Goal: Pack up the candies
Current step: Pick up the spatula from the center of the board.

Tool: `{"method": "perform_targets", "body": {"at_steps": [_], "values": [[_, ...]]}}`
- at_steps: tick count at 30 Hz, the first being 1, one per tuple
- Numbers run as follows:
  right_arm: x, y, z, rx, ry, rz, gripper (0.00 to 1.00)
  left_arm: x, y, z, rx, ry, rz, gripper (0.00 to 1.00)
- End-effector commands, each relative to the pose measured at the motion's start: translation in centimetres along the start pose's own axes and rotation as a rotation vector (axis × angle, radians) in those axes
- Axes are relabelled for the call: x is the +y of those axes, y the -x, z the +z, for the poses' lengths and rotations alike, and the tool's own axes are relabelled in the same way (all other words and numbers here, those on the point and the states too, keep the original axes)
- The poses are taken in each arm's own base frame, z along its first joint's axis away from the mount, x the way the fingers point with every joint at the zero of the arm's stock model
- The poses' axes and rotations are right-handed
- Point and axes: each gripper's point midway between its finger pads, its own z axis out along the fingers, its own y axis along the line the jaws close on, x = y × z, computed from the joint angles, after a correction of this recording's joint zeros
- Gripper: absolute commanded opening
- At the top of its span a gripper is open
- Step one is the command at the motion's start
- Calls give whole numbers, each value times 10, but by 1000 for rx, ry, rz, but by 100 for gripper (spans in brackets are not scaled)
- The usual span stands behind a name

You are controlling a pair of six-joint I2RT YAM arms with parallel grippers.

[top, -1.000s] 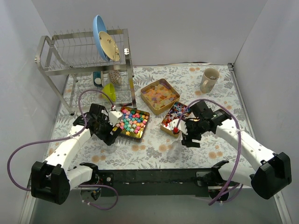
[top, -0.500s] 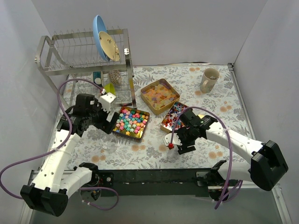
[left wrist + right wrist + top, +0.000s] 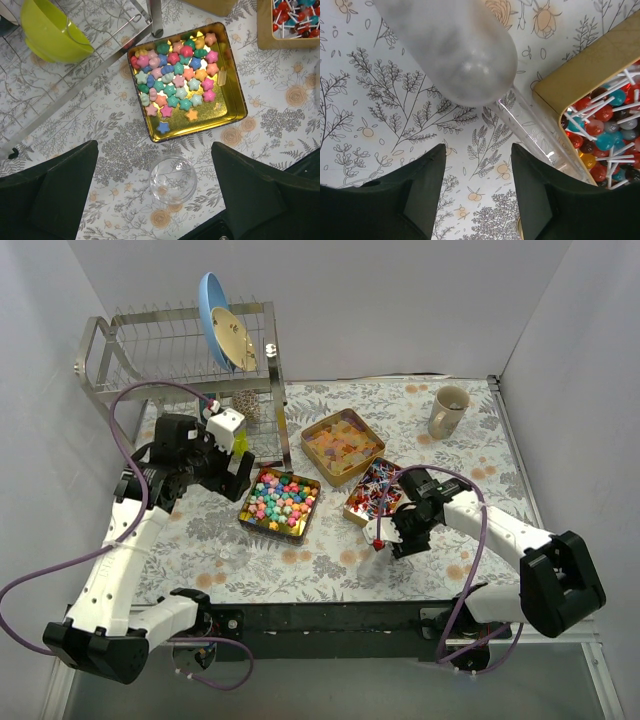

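Far left, back of the floral surface (image 3: 200, 550): a wire dish rack (image 3: 170, 350) with a blue plate (image 3: 212, 310) and a pale yellow plate (image 3: 236, 340) standing upright in its right end. A green bowl (image 3: 50, 30) sits under the rack, beside one of its legs. The left end effector (image 3: 154, 150) hangs high in front of the rack, jaws spread wide, nothing in them. Below it a square gold tin (image 3: 235, 107) holds the star candies (image 3: 175, 75), pastel and many-coloured, crowded toward one side (a blue star and an orange one lie apart near the rim). A small clear cup (image 3: 172, 178) stands on the surface just beside that tin, not touching it. Next to the right and further back, a second gold tin (image 3: 312, 430) holds the orange-yellow pieces (image 3: 342, 445). Just right of the star tin, a third gold tin (image 3: 570, 75) holds the red-white-blue sweets (image 3: 605, 120), each on a thin white stick. The right end effector (image 3: 479, 150) sits low over the surface at this tin's near corner, fingers part-way apart with bare cloth between them, gripping nothing visible. A clear rounded thing (image 3: 455, 50) is blurred close to the wrist camera, a clear narrow tube running from it along the tin's wall; what it is I cannot tell. Far right at the back, a beige mug (image 3: 448, 410) stands upright, well apart.
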Motion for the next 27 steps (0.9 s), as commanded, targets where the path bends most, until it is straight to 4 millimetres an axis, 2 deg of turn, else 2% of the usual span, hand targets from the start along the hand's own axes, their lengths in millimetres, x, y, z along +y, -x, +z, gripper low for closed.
{"method": "perform_targets", "body": {"at_steps": [1,6,12,16,20,27], "values": [[-8,-9,4,5,8,-29,62,-1,23,-5,-45,-9,-14,97],[-11,-14,10,17,18,-46,59,4,26,-2,-45,6,-1,97],[-9,-8,-6,14,8,-93,57,2,23,1,-38,-8,4,97],[-9,-6,-11,8,-16,-120,60,2,20,5,-36,-12,1,97],[-21,-4,-11,3,-58,-109,64,0,18,7,-33,-20,-1,97],[-35,-13,6,22,-45,-87,66,-3,10,9,-18,-34,-14,97]]}}
